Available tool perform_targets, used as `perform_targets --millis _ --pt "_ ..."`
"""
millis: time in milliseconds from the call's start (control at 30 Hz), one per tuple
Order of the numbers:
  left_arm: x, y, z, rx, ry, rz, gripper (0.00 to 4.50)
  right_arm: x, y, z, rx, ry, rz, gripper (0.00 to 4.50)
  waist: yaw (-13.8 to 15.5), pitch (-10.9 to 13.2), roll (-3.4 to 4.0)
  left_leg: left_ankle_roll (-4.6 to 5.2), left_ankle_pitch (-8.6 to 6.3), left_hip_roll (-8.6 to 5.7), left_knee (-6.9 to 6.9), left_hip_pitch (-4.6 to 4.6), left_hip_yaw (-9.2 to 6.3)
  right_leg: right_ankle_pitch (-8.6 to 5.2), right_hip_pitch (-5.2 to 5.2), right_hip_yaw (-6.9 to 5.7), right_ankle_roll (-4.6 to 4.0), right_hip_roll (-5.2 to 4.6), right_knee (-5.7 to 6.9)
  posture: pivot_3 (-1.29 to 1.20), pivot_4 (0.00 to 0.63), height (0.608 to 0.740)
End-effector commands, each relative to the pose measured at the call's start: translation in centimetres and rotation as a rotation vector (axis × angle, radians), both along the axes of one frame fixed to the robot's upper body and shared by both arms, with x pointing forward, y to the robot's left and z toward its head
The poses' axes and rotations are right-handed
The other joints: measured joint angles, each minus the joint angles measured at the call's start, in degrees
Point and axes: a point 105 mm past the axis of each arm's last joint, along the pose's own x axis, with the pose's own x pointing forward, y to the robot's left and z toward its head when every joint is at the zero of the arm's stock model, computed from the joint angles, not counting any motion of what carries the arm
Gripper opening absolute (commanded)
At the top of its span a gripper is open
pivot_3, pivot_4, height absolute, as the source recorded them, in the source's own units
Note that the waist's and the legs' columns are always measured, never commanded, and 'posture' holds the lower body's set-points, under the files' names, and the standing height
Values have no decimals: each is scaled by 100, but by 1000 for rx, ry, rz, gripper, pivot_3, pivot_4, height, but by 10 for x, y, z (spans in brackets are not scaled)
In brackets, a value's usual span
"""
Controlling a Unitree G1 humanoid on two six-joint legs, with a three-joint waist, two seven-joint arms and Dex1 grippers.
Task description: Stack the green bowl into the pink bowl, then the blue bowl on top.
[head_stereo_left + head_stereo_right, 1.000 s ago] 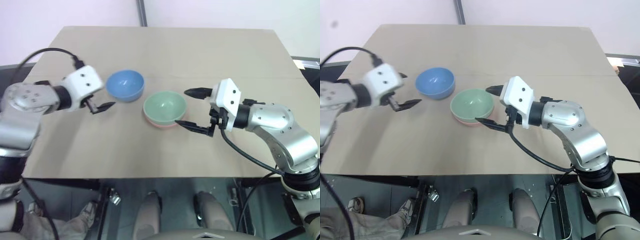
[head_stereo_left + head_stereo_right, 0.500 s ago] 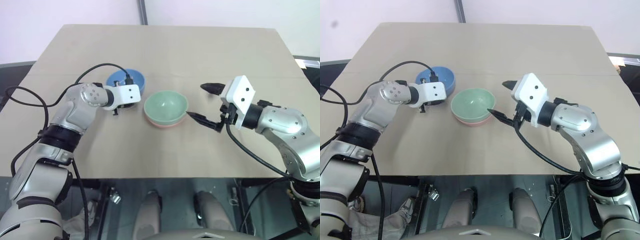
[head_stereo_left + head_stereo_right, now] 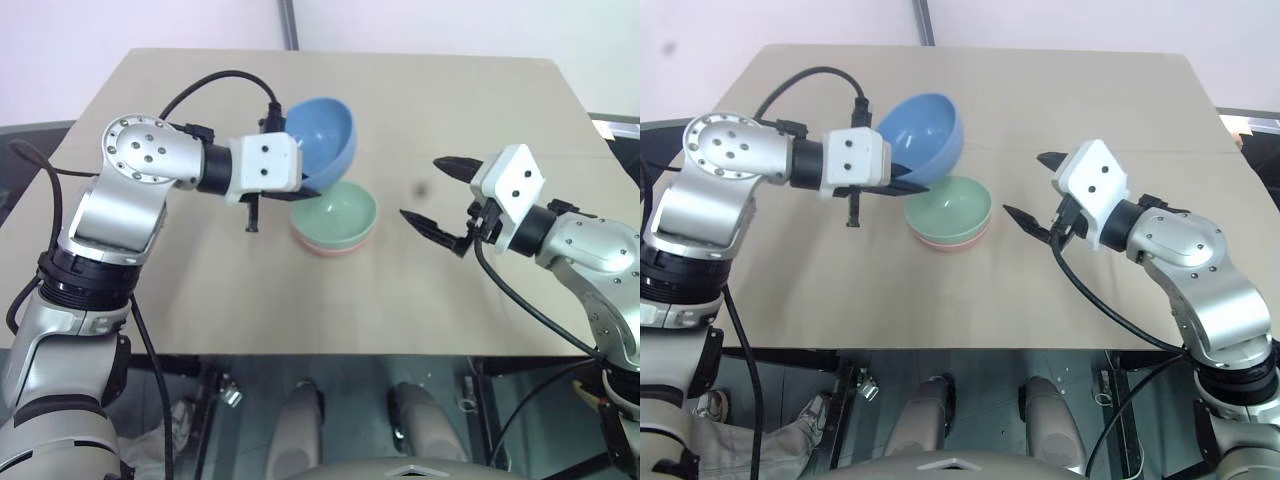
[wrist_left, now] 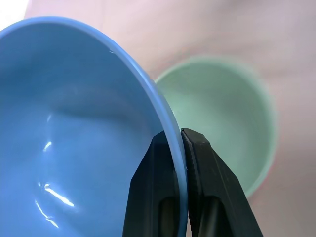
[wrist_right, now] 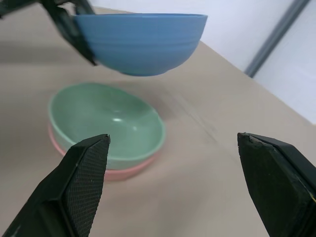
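The left hand (image 3: 902,182) pinches the rim of the blue bowl (image 3: 923,131), held tilted just above the green bowl (image 3: 949,207) nested in the pink bowl (image 3: 940,242); level it, centre it, then lower, while the right hand (image 3: 1037,189) waits open beside the stack.

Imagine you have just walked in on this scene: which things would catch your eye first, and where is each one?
First, the blue bowl, lifted off the table and tilted, its rim pinched by the shut left gripper. Just below it, near the middle of the tan table, the green bowl sits nested in the pink bowl. To the right of that stack, the right gripper hangs open and empty, apart from the bowls.
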Motion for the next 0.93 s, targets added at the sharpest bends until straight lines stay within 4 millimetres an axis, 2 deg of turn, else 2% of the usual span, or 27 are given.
perform_targets --millis 33,67,133,233,333,367,400,433,467,500,533,600,633,767,833,933 --pt "-14 -5 -7 28 37 -89 858 -7 -5 12 -4 -62 -20 4500 -13 0 0 0 0 0 1 0 0 0 0 0 0 1 1 0 150 740" --pt "-12 -5 -7 26 26 -82 1171 -7 -6 12 -5 -62 -23 4500 -11 0 0 0 0 0 2 0 0 0 0 0 0 1 2 0 150 740" --pt "-5 -3 1 -15 -3 -23 2072 -8 -9 11 -4 -59 -40 4500 7 0 0 1 0 0 7 -3 -1 0 0 0 0 1 2 0 150 740" --pt "-3 6 8 -65 0 53 2072 -10 -14 9 -8 -55 -57 4500 13 0 0 1 0 0 10 -5 -1 0 2 0 1 0 -1 0 150 740" --pt "-6 24 11 -208 128 172 2072 -11 -18 5 2 -41 -75 4500 -14 0 0 1 -1 -1 10 -5 -1 0 2 0 1 -1 -2 0 150 740" --pt "-6 30 15 -308 140 192 2072 -12 -19 4 15 -33 -75 4500 -26 -1 1 1 -1 1 9 -3 -1 0 2 0 1 0 0 0 150 740" --pt "-8 36 19 -395 94 190 2072 -12 -22 4 32 -34 -85 4500 -26 0 2 1 -1 1 8 -1 -1 0 2 1 1 1 0 0 150 740" --pt "-11 52 11 -440 138 259 2072 -15 -24 -5 31 42 -49 4500 -55 -3 5 1 -1 1 8 -1 -2 0 2 0 0 0 3 0 150 740" --pt "-15 67 6 -494 148 312 2492 -16 -29 -10 26 74 -49 4500 -56 -3 4 1 -1 2 8 1 0 0 4 2 0 -3 0 0 150 740" --pt "-26 76 -2 -527 196 316 2647 -19 -34 -14 30 109 -43 4500 -68 -3 4 1 -1 1 8 1 -1 0 5 1 0 -2 -1 0 150 740" --pt "-32 83 -11 -530 215 351 2998 -21 -38 -17 36 143 -40 4500 -100 -4 6 1 0 2 9 -6 -5 1 3 -3 0 -2 -4 0 150 740" --pt "-44 91 -19 -564 234 391 3851 -25 -48 -23 19 183 -51 4500 -76 -1 2 6 -4 1 6 3 5 0 9 4 -1 -7 -8 0 150 740" --pt "-49 95 -22 -579 243 413 4415 -26 -53 -25 11 196 -58 4500 -47 -1 0 6 -3 1 10 -2 2 0 6 -2 -1 -6 -6 0 150 740" --pt "-77 114 -37 -595 336 520 4465 -30 -66 -21 36 242 -84 4500 30 -3 -1 6 -3 1 15 17 -1 -1 23 -4 1 -6 -7 0 150 740" --pt "-92 119 -43 -594 385 551 4465 -39 -69 -24 -11 282 -52 4500 21 -2 0 6 -3 3 16 29 2 -1 34 -1 2 -5 -8 0 150 740" --pt "-98 119 -45 -592 394 558 4465 -45 -72 -24 -38 310 -18 4500 45 -3 -3 7 -4 3 11 64 7 -10 64 3 5 -5 -12 0 150 740"
